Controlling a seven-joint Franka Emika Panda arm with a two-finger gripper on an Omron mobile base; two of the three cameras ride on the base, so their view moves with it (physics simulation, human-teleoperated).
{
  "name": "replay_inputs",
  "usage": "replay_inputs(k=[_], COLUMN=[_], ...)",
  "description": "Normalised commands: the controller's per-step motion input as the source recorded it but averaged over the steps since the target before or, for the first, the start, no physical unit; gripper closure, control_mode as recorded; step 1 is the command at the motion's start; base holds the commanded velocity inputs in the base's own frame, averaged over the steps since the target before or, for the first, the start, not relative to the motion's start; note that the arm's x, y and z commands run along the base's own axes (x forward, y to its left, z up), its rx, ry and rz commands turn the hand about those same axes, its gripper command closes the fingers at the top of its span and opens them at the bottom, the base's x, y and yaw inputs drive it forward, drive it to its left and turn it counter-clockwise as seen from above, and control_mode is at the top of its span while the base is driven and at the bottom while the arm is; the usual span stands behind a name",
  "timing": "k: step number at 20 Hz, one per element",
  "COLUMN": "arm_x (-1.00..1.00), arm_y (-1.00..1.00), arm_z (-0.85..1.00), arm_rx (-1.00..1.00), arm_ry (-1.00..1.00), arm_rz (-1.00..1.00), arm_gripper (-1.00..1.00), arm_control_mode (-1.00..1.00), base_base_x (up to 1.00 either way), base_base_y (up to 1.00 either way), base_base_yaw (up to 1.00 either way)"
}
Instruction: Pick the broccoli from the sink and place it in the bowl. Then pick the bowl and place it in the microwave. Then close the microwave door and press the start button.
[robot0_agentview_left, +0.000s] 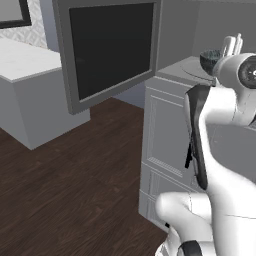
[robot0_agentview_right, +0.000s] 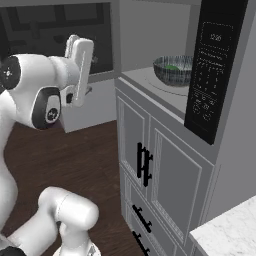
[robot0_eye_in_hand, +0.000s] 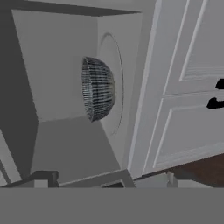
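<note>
Broccoli is what you see as a small green patch down inside the bowl, and the bowl sits on the round turntable plate inside the microwave, toward the back of the pale floor. From the left base view you catch the bowl's dark streaked side just past the arm's upper joint, resting on the plate well back from the front edge of the oven floor. In the hand view the picture is rolled sideways, so the bowl shows its streaked outside against the plate's disc, with the pale oven walls around it.

Look at the microwave door: it stands swung wide open to the left of the cavity, its dark glass facing the room. The black control panel runs down the right side of the opening, above the grey panelled cabinet doors with their black handles.

Your gripper is raised outside the oven, in front of the open cavity and well apart from the bowl. Its jaws stand spread wide and grasp nothing. Dark wood floor lies below.
</note>
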Motion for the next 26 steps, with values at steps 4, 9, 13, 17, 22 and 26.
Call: replay_inputs(k=[4, 9, 13, 17, 22, 26], arm_x=[-0.88, -0.85, -0.59, -0.26, -0.13, -0.02], arm_y=[0.90, 0.94, 1.00, 1.00, 1.00, 0.95], arm_z=[0.00, 0.00, -0.02, -0.19, -0.33, -0.56], arm_rx=[-0.15, -0.13, -0.18, -0.19, -0.21, -0.04], arm_ry=[-0.06, -0.06, 0.00, 0.00, -0.02, -0.14], arm_rz=[0.00, 0.00, -0.03, -0.04, -0.09, -0.12], arm_gripper=[-1.00, -1.00, -1.00, -1.00, -1.00, -1.00], arm_control_mode=[-1.00, -1.00, -1.00, -1.00, -1.00, -1.00], base_base_x=[0.00, 0.00, 0.00, 0.00, 0.00, 0.00], base_base_y=[0.00, 0.00, 0.00, 0.00, 0.00, 0.00], base_base_yaw=[0.00, 0.00, 0.00, 0.00, 0.00, 0.00])
